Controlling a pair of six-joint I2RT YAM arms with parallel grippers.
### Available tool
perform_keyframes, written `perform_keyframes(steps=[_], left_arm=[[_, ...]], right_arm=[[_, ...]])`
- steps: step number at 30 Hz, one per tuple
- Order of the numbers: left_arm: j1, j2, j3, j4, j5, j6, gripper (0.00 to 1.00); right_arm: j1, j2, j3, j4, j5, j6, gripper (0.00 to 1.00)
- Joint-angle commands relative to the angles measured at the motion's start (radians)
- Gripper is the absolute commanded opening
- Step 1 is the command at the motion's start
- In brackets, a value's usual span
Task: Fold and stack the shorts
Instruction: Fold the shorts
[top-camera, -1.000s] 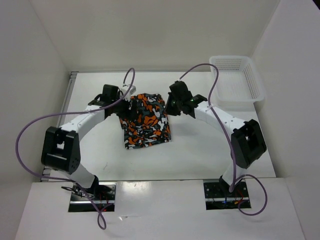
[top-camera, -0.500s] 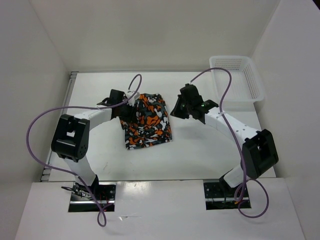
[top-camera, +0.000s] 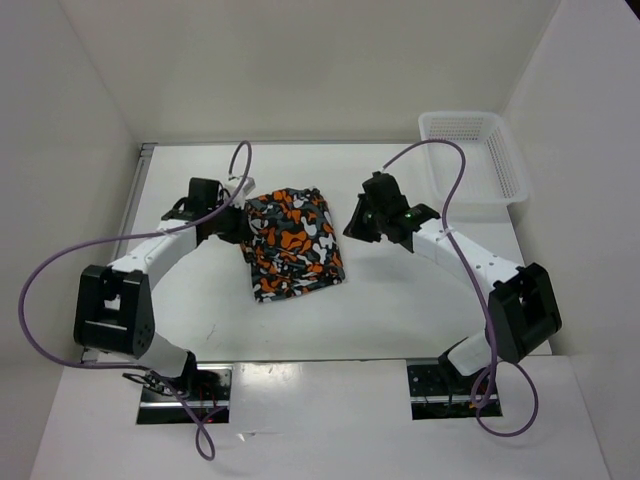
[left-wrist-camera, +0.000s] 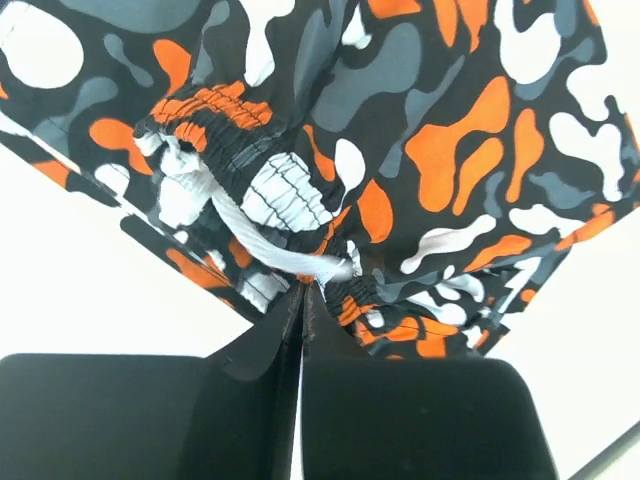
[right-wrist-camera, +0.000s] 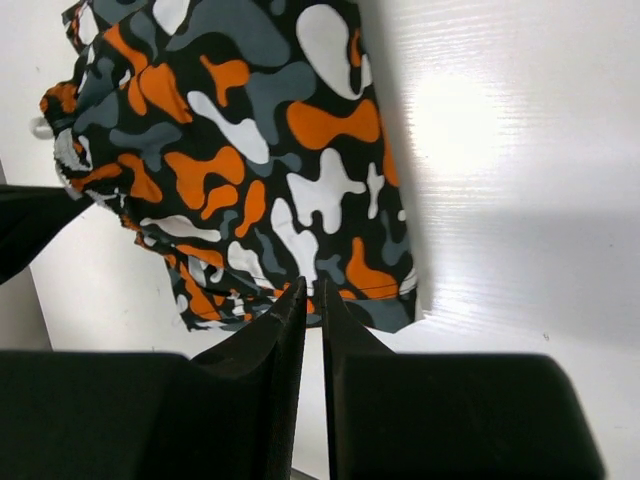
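From above, we see soft camouflage shorts (top-camera: 292, 243) in orange, black, grey and white lying folded mid-tabletop (top-camera: 400, 300), between the two arms. The left pincer (top-camera: 240, 222) touches their left edge. The right pincer (top-camera: 358, 222) hangs just beside their right edge. A white plastic mesh basket (top-camera: 510, 170) sits at the far right corner.

In the left wrist view, the left pincer (left-wrist-camera: 303, 292) is fully closed, pinching the gathered waistband by the white drawstring (left-wrist-camera: 270, 245).

In the right wrist view, the right pincer (right-wrist-camera: 312, 295) is nearly closed, with a thin slit between its fingers. It grips nothing, and the shorts (right-wrist-camera: 250, 150) lie beyond its tips.
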Motion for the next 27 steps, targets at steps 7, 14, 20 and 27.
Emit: perform_keyframes(steps=[7,14,20,27], left_arm=[[0.044,0.008,-0.082,-0.048,0.038,0.004,0.45],[0.044,-0.130,0.020,-0.097,-0.050,0.004,0.71],[0.032,-0.201,0.029,-0.073,-0.006,0.004,0.71],[-0.042,-0.045,0.029,0.041,-0.004,0.004,0.68]], right_arm=[[-0.005,0.072,0.095,0.050,-0.045,-0.050,0.16],[0.038,0.215,0.109,0.099,-0.088,-0.069,0.16],[0.060,0.357,0.016,0.201,-0.109,-0.020,0.16],[0.069,0.263,0.066,0.129,-0.031,-0.029,0.14]])
